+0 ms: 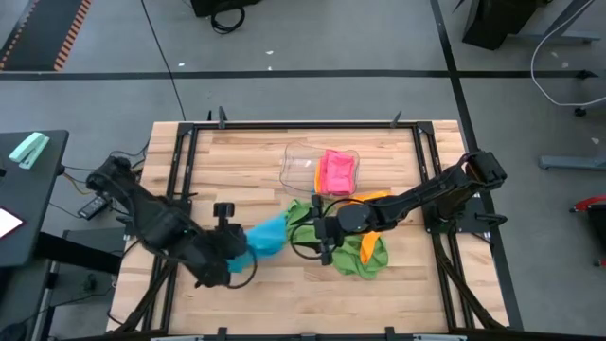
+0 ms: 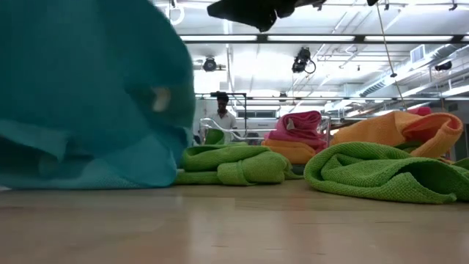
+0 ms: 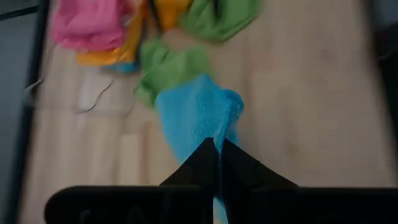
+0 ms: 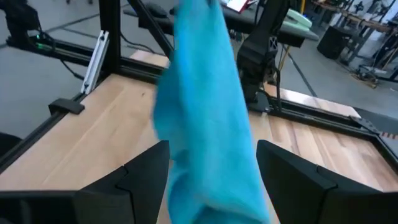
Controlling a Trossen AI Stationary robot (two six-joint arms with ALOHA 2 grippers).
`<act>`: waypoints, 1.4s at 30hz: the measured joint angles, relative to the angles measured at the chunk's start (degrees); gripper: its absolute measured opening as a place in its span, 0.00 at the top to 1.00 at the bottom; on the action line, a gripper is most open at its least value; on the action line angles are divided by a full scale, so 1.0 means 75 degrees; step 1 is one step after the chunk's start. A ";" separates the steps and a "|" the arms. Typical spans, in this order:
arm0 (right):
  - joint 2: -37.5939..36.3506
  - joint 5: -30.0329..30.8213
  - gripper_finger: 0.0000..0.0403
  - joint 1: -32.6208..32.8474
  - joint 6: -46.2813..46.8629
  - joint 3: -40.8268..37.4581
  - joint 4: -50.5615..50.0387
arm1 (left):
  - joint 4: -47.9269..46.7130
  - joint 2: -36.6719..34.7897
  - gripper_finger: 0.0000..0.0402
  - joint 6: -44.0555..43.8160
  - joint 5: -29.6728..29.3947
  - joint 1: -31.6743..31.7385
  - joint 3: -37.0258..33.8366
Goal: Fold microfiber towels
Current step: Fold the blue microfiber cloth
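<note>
A blue towel (image 1: 268, 235) hangs from my left gripper (image 1: 235, 248), which is shut on it left of the table's middle. In the low view the blue towel (image 2: 88, 95) fills the left side and its lower end reaches the tabletop. My right gripper (image 4: 211, 149) is open. Its fingers stand on either side of the hanging blue towel (image 4: 205, 106); whether they touch it I cannot tell. Two green towels (image 1: 365, 251) (image 1: 301, 210) and an orange one (image 1: 374, 199) lie crumpled under my right arm. A pink towel (image 1: 338, 172) lies in the clear tray (image 1: 298, 161). My left gripper pinches a bunched part of the blue towel (image 3: 211, 134) between its two shut fingers (image 3: 239, 165); edge or fold, I cannot tell. The fingers slant downward from the table's left side. The towel stretches away from them toward the green towels, with its lower end on the table.
The crumpled green (image 2: 381, 172), orange (image 2: 396, 132) and pink (image 2: 297, 128) towels crowd the table's middle and right. A dark frame (image 1: 180, 170) borders the wooden tabletop. Bare wood lies along the near edge (image 1: 303, 303) and the far left. A person (image 2: 222, 110) stands beyond the table.
</note>
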 joint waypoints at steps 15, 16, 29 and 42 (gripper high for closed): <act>-0.0006 -0.1402 0.38 0.0456 -0.0262 0.0234 -0.0078 | 0.0950 -0.0001 0.95 0.0023 0.0151 -0.0492 0.1402; -0.0009 -0.1402 0.38 0.0488 -0.0273 0.0245 -0.0056 | 0.0952 0.0003 0.96 0.0023 0.0149 -0.0490 0.1402; 0.0117 -0.0223 0.38 0.0587 0.0028 0.0245 0.0572 | 0.1189 0.0071 0.97 0.0181 -0.1423 -0.0101 0.1399; 0.0090 -0.0213 0.38 0.0712 -0.0470 0.0242 -0.0451 | 0.1939 0.0090 0.97 0.0162 -0.1806 0.0350 0.1302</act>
